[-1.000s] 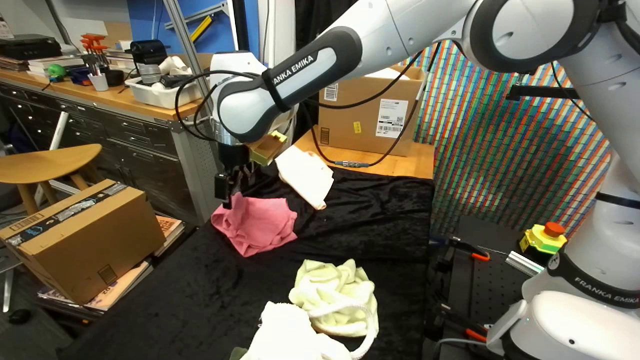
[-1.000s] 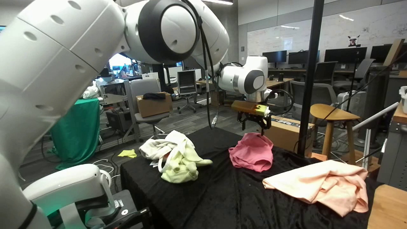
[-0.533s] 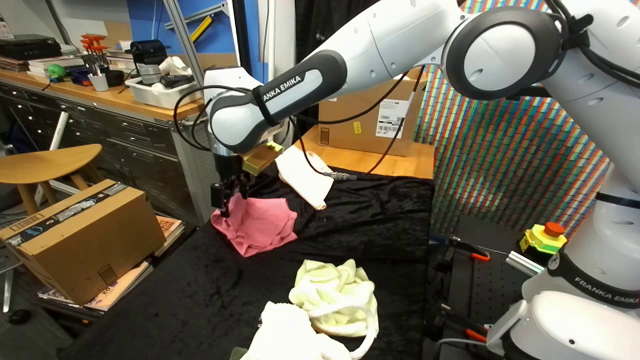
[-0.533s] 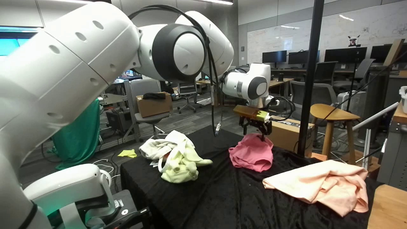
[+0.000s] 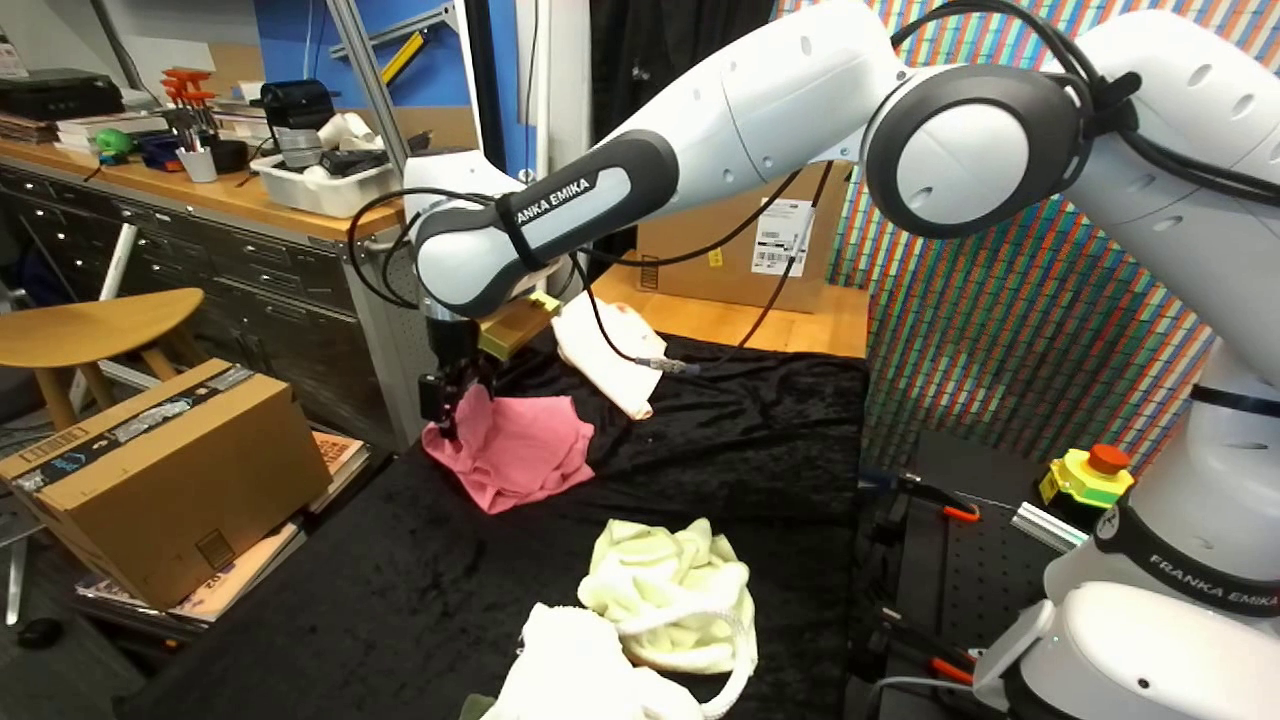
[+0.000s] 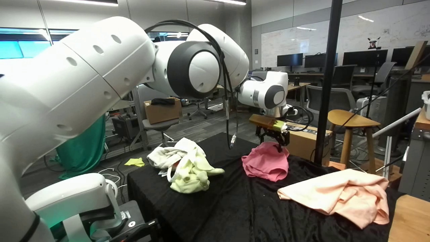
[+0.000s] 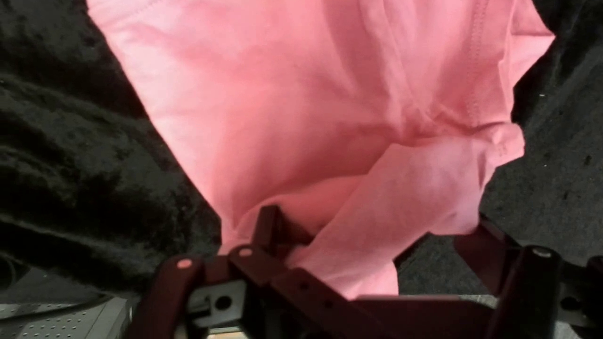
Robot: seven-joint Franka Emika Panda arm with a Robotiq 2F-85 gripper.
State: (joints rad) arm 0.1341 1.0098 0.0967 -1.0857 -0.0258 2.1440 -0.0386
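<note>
The wrist view looks down on the gripper [image 7: 376,228], its jaws standing well apart, with a raised fold of the pink cloth [image 7: 292,99] between them. On the left one jaw overlaps the fabric; on the right the other sits at the end of the fold, and whether either touches it I cannot tell. A line of stitching runs down the right part of the pink cloth. In an exterior view, the pink cloth lies crumpled toward the far left of the black cover [image 5: 760,450], and the arm [image 5: 590,200] reaches over from the right, with the gripper low at the cloth's left end. On the near side a bunched pale green cloth [image 5: 660,590] touches a white cloth [image 5: 585,670]. A cardboard box [image 5: 180,490] stands to the left of the black cover, and a yellow button with a red top [image 5: 1100,470] is on the right, near the arm's base. In an exterior view, the peach cloth [image 6: 336,195] spreads on the near right, near the pink cloth but apart from it; beyond stand a black pole [image 6: 326,84] and a wooden stool [image 6: 352,119], and a green drape [image 6: 85,144] hangs at the far left.
</note>
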